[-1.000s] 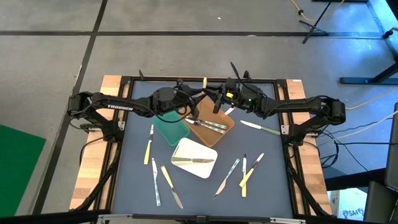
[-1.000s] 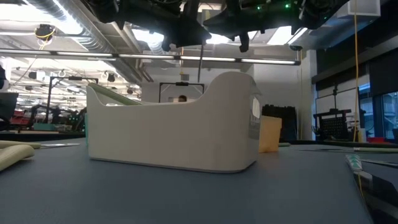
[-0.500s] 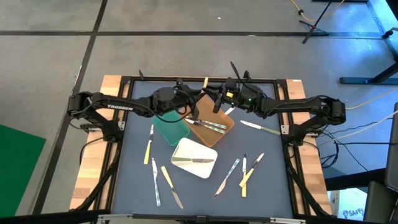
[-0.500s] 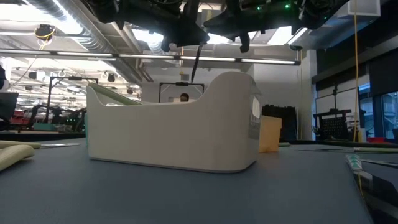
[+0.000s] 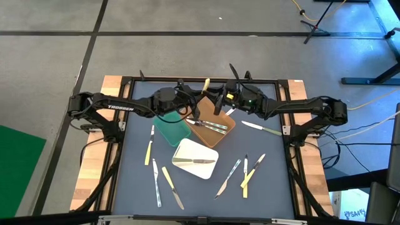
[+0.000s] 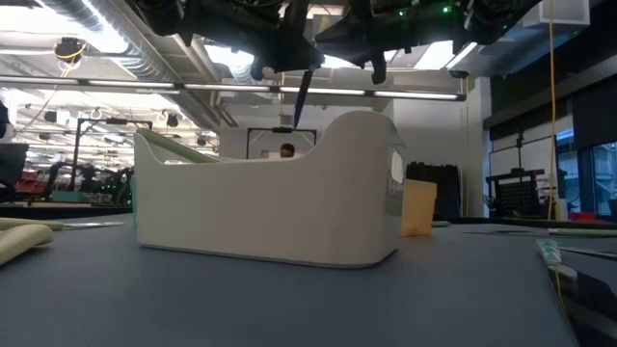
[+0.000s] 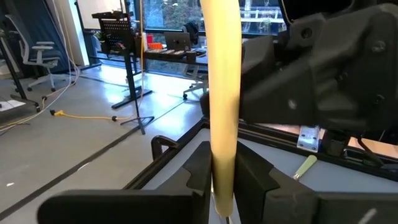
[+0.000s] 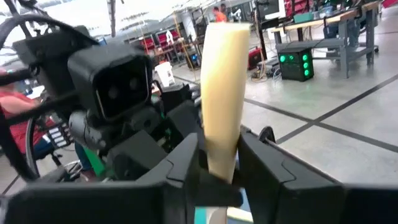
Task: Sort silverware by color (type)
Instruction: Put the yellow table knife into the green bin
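Nearest me, loose silverware (image 5: 245, 178) lies scattered on the mat in front of the white tray (image 5: 187, 147), with open room between the pieces. Beyond, the green tray (image 5: 169, 132) and brown tray (image 5: 223, 133) sit side by side. Past them, by the far edge, both arms meet in the air for what I judge a handover: the left gripper (image 7: 222, 168) clamps a yellow-handled piece (image 7: 222, 93) upright, while the right gripper (image 8: 219, 155) straddles the same handle, and I cannot tell whether it presses. Space there is tight.
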Robot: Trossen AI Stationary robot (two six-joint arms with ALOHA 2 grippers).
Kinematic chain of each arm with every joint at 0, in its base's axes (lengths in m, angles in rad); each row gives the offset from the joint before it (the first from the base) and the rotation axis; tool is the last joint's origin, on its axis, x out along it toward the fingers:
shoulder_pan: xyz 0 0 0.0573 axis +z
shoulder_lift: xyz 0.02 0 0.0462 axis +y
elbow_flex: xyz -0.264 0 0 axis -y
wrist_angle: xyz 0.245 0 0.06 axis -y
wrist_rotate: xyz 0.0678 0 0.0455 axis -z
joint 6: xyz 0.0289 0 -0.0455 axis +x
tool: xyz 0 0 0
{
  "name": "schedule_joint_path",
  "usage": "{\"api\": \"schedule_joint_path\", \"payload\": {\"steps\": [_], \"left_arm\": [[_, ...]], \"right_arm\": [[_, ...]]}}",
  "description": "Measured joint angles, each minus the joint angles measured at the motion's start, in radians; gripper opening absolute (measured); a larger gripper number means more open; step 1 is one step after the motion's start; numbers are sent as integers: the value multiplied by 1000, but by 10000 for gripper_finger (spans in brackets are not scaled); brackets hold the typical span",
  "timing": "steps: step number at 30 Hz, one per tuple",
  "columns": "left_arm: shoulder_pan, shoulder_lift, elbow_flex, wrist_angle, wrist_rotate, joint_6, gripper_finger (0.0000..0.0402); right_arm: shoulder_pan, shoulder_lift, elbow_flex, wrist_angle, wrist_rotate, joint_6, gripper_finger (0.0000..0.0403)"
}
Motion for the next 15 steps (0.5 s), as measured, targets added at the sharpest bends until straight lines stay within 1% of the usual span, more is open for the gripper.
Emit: {"api": "schedule_joint_path", "payload": {"steps": [7, 9, 15], "left_arm": [[0, -13, 1, -11, -2, 2, 38], [1, -30, 0, -58, -14, 2, 38], [1, -118, 0, -166, -73, 3, 38]], "right_arm": [[-28, -14, 0, -5, 3, -8, 156], [-36, -35, 0, -35, -1, -31, 169], [-67, -126, 0, -253, -6, -93, 192]]}}
